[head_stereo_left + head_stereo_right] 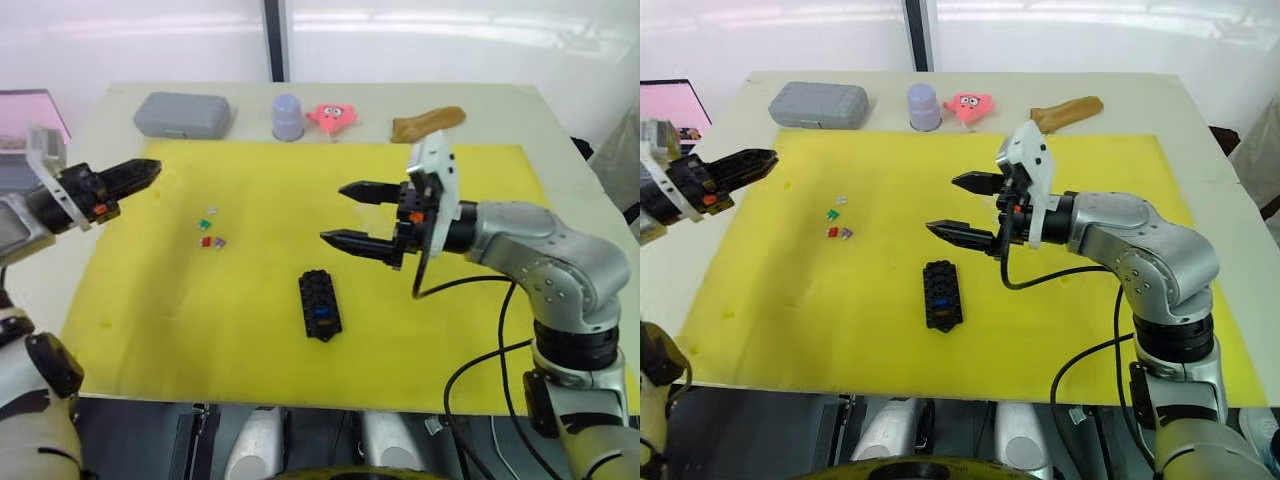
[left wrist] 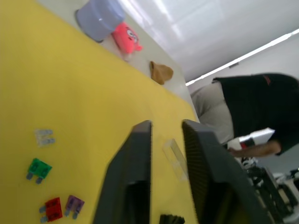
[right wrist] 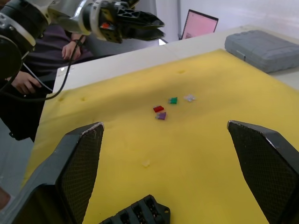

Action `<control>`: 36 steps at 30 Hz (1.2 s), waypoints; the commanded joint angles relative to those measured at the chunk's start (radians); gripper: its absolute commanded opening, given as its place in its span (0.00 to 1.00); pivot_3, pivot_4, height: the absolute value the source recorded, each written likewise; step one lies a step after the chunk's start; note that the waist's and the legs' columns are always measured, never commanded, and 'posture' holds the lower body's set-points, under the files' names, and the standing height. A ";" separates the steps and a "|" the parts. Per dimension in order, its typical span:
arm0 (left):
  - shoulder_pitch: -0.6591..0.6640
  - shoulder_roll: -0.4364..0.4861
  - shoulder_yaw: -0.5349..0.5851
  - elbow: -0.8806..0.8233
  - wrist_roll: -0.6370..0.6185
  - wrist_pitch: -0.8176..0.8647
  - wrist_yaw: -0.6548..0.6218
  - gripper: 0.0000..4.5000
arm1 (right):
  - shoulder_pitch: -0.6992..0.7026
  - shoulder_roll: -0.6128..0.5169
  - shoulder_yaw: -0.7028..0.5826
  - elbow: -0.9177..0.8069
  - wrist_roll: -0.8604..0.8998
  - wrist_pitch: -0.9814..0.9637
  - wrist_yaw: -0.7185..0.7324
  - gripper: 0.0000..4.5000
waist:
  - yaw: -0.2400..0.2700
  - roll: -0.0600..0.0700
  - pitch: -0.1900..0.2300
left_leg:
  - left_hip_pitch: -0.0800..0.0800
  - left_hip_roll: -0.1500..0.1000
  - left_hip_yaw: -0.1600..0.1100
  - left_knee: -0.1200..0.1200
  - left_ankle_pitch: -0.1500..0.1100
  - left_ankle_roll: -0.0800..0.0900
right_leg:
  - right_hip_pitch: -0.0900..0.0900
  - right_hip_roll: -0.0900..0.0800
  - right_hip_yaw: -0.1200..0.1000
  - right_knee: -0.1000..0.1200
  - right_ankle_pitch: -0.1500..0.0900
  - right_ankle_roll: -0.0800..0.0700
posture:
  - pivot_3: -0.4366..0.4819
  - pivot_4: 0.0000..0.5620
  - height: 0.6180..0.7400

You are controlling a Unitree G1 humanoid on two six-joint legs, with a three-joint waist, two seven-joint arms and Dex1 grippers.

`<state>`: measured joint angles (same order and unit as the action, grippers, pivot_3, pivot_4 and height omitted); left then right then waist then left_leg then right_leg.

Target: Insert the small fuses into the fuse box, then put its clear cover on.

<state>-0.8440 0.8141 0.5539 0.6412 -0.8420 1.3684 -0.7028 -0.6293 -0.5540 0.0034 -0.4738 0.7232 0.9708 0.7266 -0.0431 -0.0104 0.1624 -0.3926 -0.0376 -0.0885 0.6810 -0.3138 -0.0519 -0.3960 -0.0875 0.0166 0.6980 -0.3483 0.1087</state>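
The black fuse box (image 1: 320,305) lies on the yellow mat (image 1: 150,310) near its front middle, with a blue fuse in one slot. Several small fuses (image 1: 210,228) lie loose to its far left: green (image 2: 38,169), red (image 2: 52,208), purple (image 2: 74,205) and pale grey (image 2: 43,136). The clear cover (image 2: 175,158) lies flat on the mat, seen between the left fingers. My right gripper (image 1: 345,212) hovers just behind and right of the fuse box, wide open and empty. My left gripper (image 1: 150,172) hangs over the mat's left edge, open by a narrow gap, holding nothing.
Along the table's far edge stand a grey case (image 1: 183,114), a lilac cup (image 1: 288,116), a pink toy (image 1: 335,115) and a brown object (image 1: 428,122). A person in black (image 2: 252,112) sits beside the table. A cable trails from my right arm.
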 commanded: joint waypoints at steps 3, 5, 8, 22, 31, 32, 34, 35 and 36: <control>-0.118 -0.005 -0.097 0.261 0.135 -0.115 -0.013 0.89 | 0.004 -0.004 0.019 -0.039 -0.011 -0.032 -0.025 1.00 | -0.004 -0.001 0.000 | 0.000 0.000 0.001 0.000 0.000 0.001 | -0.001 0.000 0.000 0.000 0.000 0.000 | 0.48 0.27 1.00; -0.153 -0.011 -0.124 0.332 0.169 -0.148 -0.043 0.89 | 0.006 -0.006 0.022 -0.045 -0.009 -0.032 -0.032 1.00 | -0.005 -0.001 0.000 | -0.001 0.000 0.001 -0.001 0.000 0.001 | -0.002 0.000 0.000 0.001 0.000 0.000 | 0.48 0.27 1.00; -0.189 -0.043 -0.170 0.440 0.235 -0.233 -0.091 0.89 | 0.019 -0.018 0.027 -0.068 -0.017 -0.027 -0.052 1.00 | -0.004 -0.001 0.000 | -0.001 0.000 0.001 -0.001 0.000 0.000 | -0.003 0.000 0.000 0.001 0.000 0.000 | 0.48 0.27 1.00; -0.223 -0.091 -0.169 0.608 0.345 -0.383 -0.191 0.89 | 0.043 -0.038 0.002 -0.120 0.017 0.007 -0.115 1.00 | -0.002 -0.001 0.000 | -0.001 0.000 0.001 0.000 0.000 0.001 | -0.003 0.000 0.000 0.001 0.000 0.000 | 0.48 0.27 1.00; -0.244 -0.150 -0.155 0.623 0.362 -0.417 -0.215 0.89 | 0.053 -0.041 0.004 -0.143 0.031 0.027 -0.141 1.00 | 0.001 -0.001 0.000 | -0.001 0.000 0.000 0.001 0.000 0.001 | -0.002 0.000 0.000 0.001 0.000 0.000 | 0.48 0.27 1.00; -0.245 -0.153 -0.157 0.624 0.368 -0.423 -0.212 0.89 | 0.053 -0.041 0.004 -0.145 0.033 0.028 -0.143 1.00 | 0.001 -0.001 0.000 | -0.001 0.000 0.000 0.001 0.000 0.001 | -0.002 0.000 0.000 0.001 0.000 0.000 | 0.48 0.27 1.00; -0.248 -0.158 -0.154 0.627 0.372 -0.429 -0.209 0.89 | 0.053 -0.041 0.004 -0.147 0.035 0.031 -0.146 1.00 | -0.002 -0.001 0.000 | -0.001 -0.001 0.000 0.001 0.000 0.001 | -0.002 0.000 0.000 0.001 0.000 0.000 | 0.48 0.27 1.00; -0.250 -0.161 -0.154 0.629 0.378 -0.435 -0.200 0.89 | 0.053 -0.042 0.004 -0.148 0.034 0.032 -0.148 1.00 | -0.002 -0.001 0.000 | -0.001 -0.001 0.001 0.001 0.000 0.001 | -0.002 0.000 0.000 0.001 0.000 0.000 | 0.48 0.27 1.00; -0.249 -0.165 -0.152 0.632 0.383 -0.448 -0.182 0.89 | 0.053 -0.043 0.004 -0.149 0.034 0.033 -0.150 1.00 | -0.002 -0.001 0.000 | -0.001 0.000 0.000 0.001 0.000 0.001 | -0.002 0.000 0.000 0.001 0.000 0.000 | 0.48 0.27 1.00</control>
<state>-1.0754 0.6501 0.3889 1.2668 -0.4662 0.9332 -0.9020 -0.5680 -0.5887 0.0275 -0.5879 0.7442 1.0079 0.5825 -0.0450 -0.0114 0.1626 -0.3939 -0.0380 -0.0881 0.6815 -0.3142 -0.0513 -0.3978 -0.0875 0.0161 0.6992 -0.3483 0.1087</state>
